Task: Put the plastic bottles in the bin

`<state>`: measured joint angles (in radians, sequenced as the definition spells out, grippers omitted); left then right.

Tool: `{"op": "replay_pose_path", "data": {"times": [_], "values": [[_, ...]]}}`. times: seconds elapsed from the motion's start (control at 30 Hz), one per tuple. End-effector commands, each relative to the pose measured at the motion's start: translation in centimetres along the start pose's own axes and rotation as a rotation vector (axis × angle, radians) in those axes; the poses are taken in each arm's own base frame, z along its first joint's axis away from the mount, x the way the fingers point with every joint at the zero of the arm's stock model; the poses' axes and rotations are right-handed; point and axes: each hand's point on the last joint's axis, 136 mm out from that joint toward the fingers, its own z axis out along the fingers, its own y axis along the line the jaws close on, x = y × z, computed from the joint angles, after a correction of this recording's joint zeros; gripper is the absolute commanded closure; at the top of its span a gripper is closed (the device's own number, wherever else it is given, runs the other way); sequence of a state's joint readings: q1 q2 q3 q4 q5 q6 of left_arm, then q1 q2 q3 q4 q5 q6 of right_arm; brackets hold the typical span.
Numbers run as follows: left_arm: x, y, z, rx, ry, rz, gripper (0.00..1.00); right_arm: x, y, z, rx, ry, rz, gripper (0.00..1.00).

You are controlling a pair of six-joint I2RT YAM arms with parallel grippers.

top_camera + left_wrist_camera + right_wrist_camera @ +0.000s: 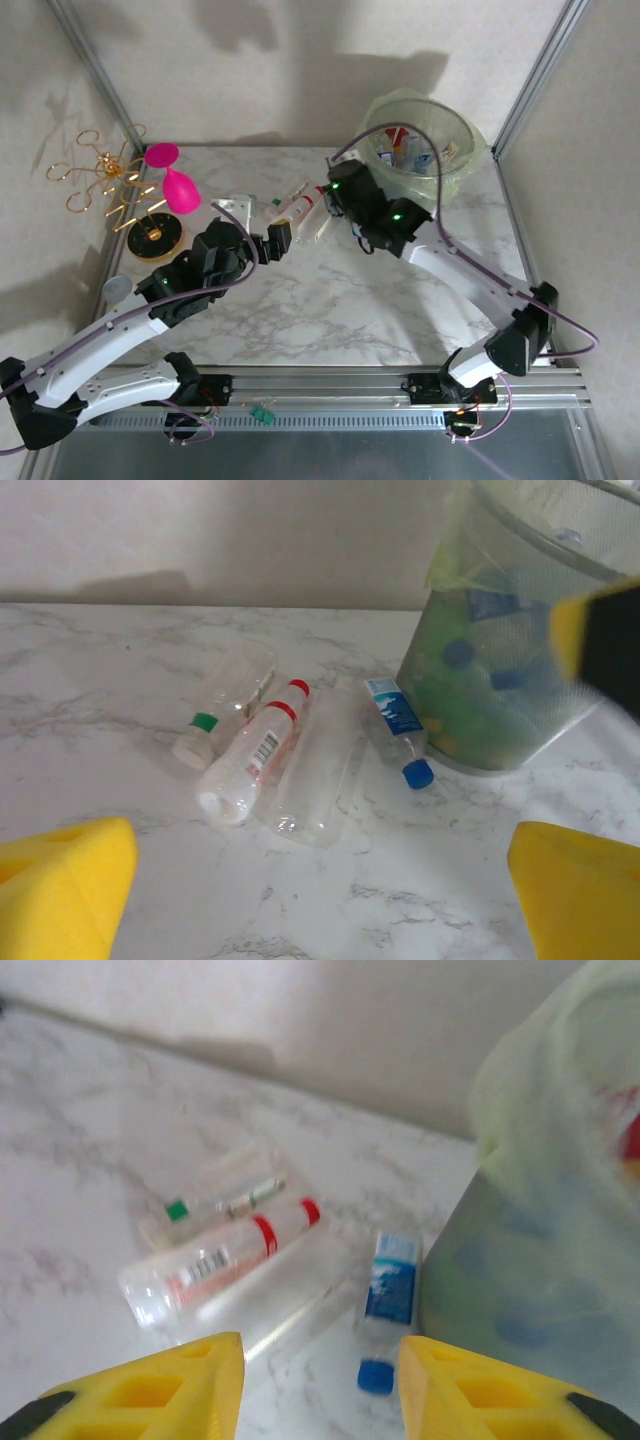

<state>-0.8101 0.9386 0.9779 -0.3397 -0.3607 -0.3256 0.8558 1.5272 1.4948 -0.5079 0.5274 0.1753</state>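
Observation:
Several plastic bottles lie side by side on the marble, left of the bin point(455, 170). They are a green-capped one point(228, 688), a red-capped labelled one point(255, 752), a clear plain one point(320, 770) and a blue-capped one point(398, 720) against the bin point(520, 660). My left gripper point(320, 905) is open and high, short of the bottles point(298, 207), with bare table between its fingers. Open too, my right gripper point(320, 1390) hovers above the clear bottle point(290, 1305) and the blue-capped bottle point(390, 1290). More bottles point(410, 155) lie inside the bin point(560, 1230).
A pink goblet point(175, 185) and a gold wire stand point(105, 180) sit at the far left, with a black round base point(155, 236) and a grey disc point(117, 289). Enclosure walls and metal posts bound the table. My right gripper's yellow finger point(600, 630) shows before the bin.

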Motion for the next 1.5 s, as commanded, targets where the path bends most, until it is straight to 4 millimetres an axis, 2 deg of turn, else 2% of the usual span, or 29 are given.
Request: {"op": "replay_pose_path", "data": {"times": [0.0,0.17,0.3,0.43,0.6,0.67,0.7,0.9,1.13,1.47], "values": [[1.9,1.8,0.5,-0.05,0.046,-0.026,0.05,3.8,0.4,3.6,0.051,0.093,-0.002,0.56],[4.3,3.9,2.0,-0.094,0.062,-0.048,0.05,7.7,2.1,8.1,0.064,0.204,-0.021,0.55],[4.5,4.9,2.4,-0.115,0.07,-0.054,0.05,10.6,1.9,12.1,0.111,0.294,-0.035,0.5],[4.8,4.9,2.3,-0.103,0.073,-0.058,0.05,12.4,0.2,15.4,0.161,0.348,-0.022,0.41],[4.9,4.8,2.3,-0.099,0.072,-0.053,0.05,13.8,-2.1,18.5,0.236,0.396,-0.023,0.39],[4.9,4.8,2.4,-0.097,0.072,-0.052,0.05,14.2,-2.0,19.2,0.248,0.405,-0.035,0.36],[4.9,4.8,2.3,-0.097,0.071,-0.052,0.05,14.5,-3.3,19.9,0.272,0.416,-0.023,0.35],[4.8,4.8,2.3,-0.094,0.07,-0.049,0.05,14.7,-4.6,21.5,0.314,0.431,-0.013,0.28],[5.1,4.6,2.6,-0.091,0.081,-0.04,0.05,15.5,-5.2,22.9,0.352,0.451,-0.025,0.21],[5.4,4.7,2.9,-0.096,0.092,-0.032,0.05,16.9,-5.4,25.1,0.315,0.487,0.014,0.2]]}}
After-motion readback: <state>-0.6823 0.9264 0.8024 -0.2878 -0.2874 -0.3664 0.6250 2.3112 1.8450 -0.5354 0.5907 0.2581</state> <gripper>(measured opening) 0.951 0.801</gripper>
